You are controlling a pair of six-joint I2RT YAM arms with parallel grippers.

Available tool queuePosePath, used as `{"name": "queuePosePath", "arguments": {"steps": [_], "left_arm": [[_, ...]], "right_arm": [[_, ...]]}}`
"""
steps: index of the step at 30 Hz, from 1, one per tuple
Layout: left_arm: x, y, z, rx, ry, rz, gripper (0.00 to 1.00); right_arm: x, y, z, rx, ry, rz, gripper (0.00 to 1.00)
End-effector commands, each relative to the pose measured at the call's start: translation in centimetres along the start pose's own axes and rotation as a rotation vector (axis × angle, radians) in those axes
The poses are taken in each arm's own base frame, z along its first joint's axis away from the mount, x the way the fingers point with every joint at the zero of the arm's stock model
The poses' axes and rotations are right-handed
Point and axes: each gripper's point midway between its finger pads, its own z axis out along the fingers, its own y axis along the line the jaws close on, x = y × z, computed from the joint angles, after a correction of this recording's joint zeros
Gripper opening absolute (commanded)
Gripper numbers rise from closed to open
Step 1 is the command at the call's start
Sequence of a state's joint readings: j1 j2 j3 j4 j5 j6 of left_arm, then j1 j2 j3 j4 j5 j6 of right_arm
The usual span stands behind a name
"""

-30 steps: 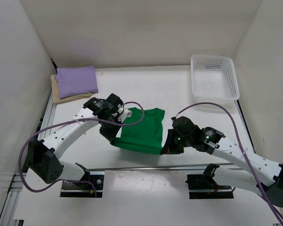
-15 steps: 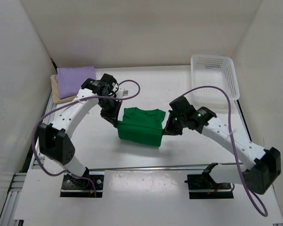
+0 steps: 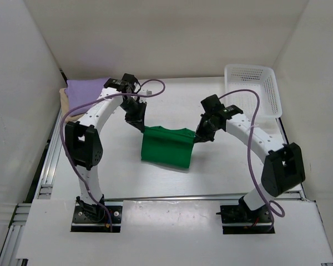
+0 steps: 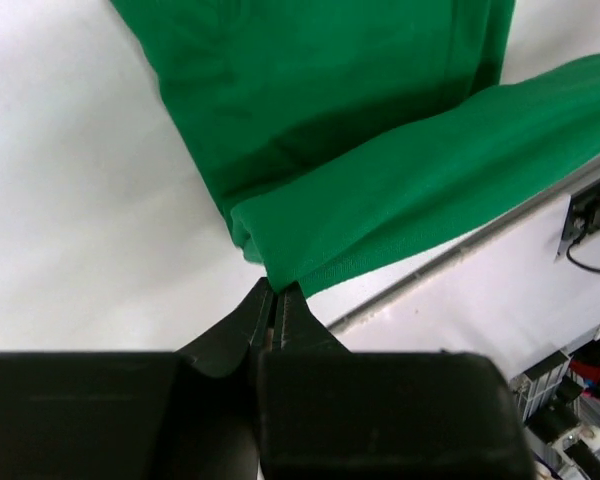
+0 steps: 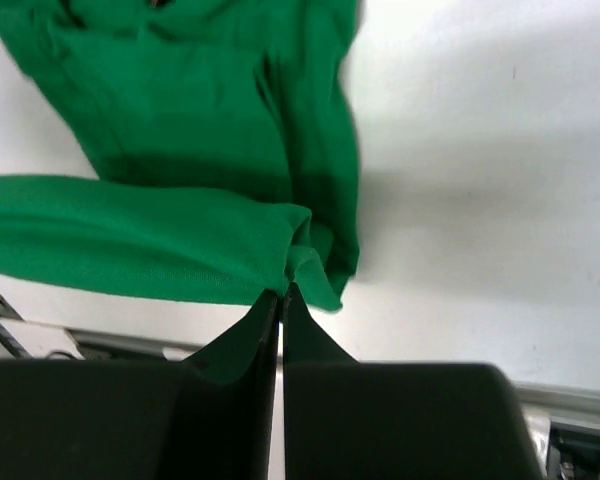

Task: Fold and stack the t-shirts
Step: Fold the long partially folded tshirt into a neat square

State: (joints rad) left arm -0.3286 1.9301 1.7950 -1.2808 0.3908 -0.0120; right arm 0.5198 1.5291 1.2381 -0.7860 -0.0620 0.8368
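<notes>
The fold of the third shirt is in hand. The bright green soft cloth t-shirt (image 3: 165,149) lies near the middle of the white table (image 3: 172,102), with one edge raised off the surface and stretched between the two arms. The left tool (image 3: 142,128) is pinched tight on the left corner of that raised edge. The left wrist view shows its fingers closed together on a doubled lip of green cloth. The right tool (image 3: 195,138) is clamped the same way on the right corner, its fingers meeting on a bunched bit of hem. From the held edge the cloth drapes down towards the near side, and part of the shirt rests flat on the table beneath it.

The other two shirts look done: the light purple folded t-shirt (image 3: 87,88) sits on top of the tan folded t-shirt (image 3: 62,95) at the far left corner. The white plastic mesh basket (image 3: 250,67) stands at the far right, well apart from the work.

By my reading, the task is in its last third. The next move calls for both arms to let go of the held edge. After they let go, the green bundle has to go onto the purple one.
</notes>
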Motion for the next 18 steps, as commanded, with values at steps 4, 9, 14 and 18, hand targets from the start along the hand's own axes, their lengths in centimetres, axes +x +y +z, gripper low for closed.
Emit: {"name": "queuePosePath", "arguments": {"steps": [4,9,14,18], "left_arm": [[-3.8,1.7,0.3,-0.026,-0.111,0.027,0.10],[-5.3,3.4,2.2,-0.056,-0.116,0.018,0.10],[-7.1,4.8,3.7,-0.069,-0.135,0.015,0.17],[-9.0,6.9,4.3,-0.142,-0.164,0.009,0.43]], "right_arm": [[-4.0,-1.1,2.5,0.060,-0.012,0.020,0.00],[-7.0,-0.4,4.1,0.062,-0.028,0.030,0.00],[-9.4,-1.1,6.5,0.105,-0.027,0.053,0.05],[-11.5,-1.0,8.1,0.087,-0.046,0.036,0.46]]}}
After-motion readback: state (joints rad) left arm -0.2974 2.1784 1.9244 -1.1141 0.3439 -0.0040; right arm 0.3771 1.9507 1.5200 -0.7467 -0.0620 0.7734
